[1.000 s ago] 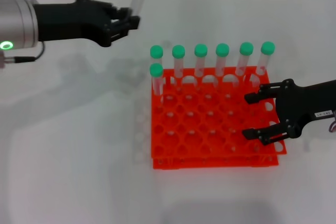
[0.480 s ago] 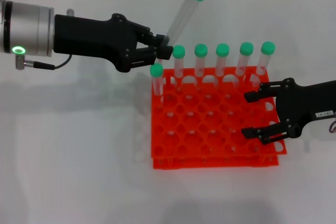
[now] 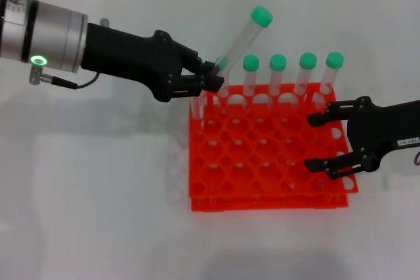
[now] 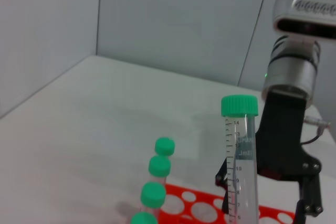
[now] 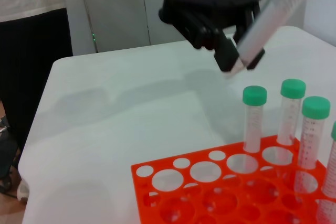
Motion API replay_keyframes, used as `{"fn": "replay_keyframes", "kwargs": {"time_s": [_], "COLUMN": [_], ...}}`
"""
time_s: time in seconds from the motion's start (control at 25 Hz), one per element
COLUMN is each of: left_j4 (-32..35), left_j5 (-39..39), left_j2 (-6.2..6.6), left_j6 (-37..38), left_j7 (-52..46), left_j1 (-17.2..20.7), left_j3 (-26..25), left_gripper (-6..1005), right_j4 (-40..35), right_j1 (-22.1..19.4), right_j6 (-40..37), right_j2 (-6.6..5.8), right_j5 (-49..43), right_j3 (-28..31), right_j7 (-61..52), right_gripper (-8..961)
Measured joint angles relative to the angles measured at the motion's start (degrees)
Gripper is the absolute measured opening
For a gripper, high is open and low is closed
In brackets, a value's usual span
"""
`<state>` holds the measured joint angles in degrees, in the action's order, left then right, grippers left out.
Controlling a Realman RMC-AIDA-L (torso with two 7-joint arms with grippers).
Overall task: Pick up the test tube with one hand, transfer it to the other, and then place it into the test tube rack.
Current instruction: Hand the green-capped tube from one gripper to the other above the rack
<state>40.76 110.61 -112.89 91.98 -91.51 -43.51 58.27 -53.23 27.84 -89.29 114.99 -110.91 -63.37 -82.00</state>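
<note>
The white table filled the frame, and the orange rack sat right of centre on it. A row of green-capped tubes stood upright along the rack's far edge, toward the top of the frame.

The left arm reached in from the upper left. Its end effector hung over the rack's far left corner, clamped on the lower end of the tube. That tube was clear of the rack and tilted, with its green cap up and to the right, above the caps of the standing row. In the left wrist view its printed scale and cap showed plainly.

The right end effector, the one with the small white label, hovered at the right edge of the frame over the rack's right side. Its fingers were spread apart with nothing between them.
</note>
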Motion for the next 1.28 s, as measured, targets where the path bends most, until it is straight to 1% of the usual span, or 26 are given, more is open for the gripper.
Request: {"fn": "replay_keyframes", "kwargs": {"time_s": [0.16, 0.36, 0.44, 0.6, 0.64, 0.88, 1.08, 1.28], "left_j4": [-1.26, -1.44, -1.52, -1.54, -1.55, -1.57, -1.59, -1.65], "left_j5": [2.54, 3.50, 4.48, 5.68, 5.73, 5.43, 4.51, 3.64], "left_j2": [-0.43, -0.78, -1.23, -1.67, -1.77, -2.30, -3.38, -3.61], "left_j6": [-1.11, -1.75, -1.88, -2.16, -2.29, -2.47, -2.50, -2.51], "left_j7": [0.45, 0.94, 1.80, 2.03, 2.52, 5.95, 9.62, 11.02], "left_j1": [-1.72, -2.61, -3.35, -3.87, -3.90, -3.41, -2.40, -1.61], "left_j3": [-0.01, 0.35, 0.37, 0.37, 0.37, 0.16, -0.37, -0.38], "left_gripper": [216, 218, 219, 221, 221, 224, 226, 228], "right_j4": [-0.02, -0.03, -0.03, -0.03, -0.03, 0.19, 0.25, 0.44], "right_j1": [0.04, 0.07, 0.12, 0.22, 0.26, -0.02, -0.17, -0.23], "right_j6": [-0.01, 0.34, 0.36, 0.23, -0.10, -0.87, -1.12, -2.29], "right_j2": [-0.02, -0.03, -0.03, -0.03, -0.04, -0.15, -0.19, -0.19], "right_j5": [0.00, 0.01, 0.06, 0.11, 0.16, 0.17, 0.25, 0.26], "right_j3": [0.00, 0.09, 0.15, 0.75, 2.01, 3.89, 4.21, 6.75], "right_j7": [0.04, 0.09, 0.10, 0.10, 0.10, 0.09, -0.16, -0.21], "right_gripper": [839, 839, 839, 838, 838, 838, 838, 838]}}
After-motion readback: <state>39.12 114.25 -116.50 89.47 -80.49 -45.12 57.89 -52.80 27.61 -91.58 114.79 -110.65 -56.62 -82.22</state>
